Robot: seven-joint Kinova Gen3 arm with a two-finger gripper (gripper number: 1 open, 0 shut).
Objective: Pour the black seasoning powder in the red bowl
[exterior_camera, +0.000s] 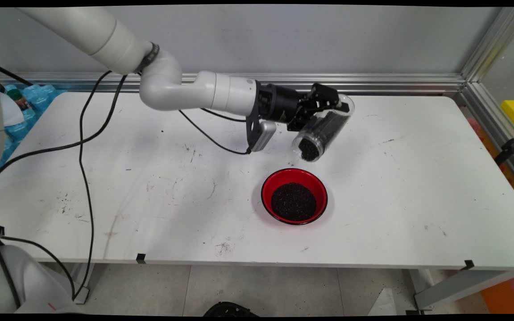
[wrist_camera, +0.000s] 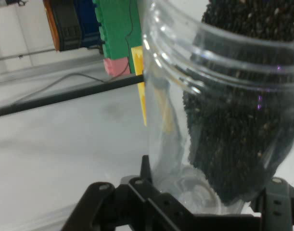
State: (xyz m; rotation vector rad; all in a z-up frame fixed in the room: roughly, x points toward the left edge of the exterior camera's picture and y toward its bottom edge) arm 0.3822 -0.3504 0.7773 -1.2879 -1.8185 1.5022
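Just right of frame centre, the end effector [exterior_camera: 324, 109] pinches a clear jar [exterior_camera: 324, 129] of dark granules [exterior_camera: 309, 149], tipped mouth-down above the red bowl [exterior_camera: 294, 195] on the white surface [exterior_camera: 417, 187]; a slow, steady tilt would probably limit spilling.

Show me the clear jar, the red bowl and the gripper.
clear jar [exterior_camera: 324, 129], main view, its side wall.
red bowl [exterior_camera: 268, 187], main view, its left rim.
gripper [exterior_camera: 328, 104], main view, between fingertips.
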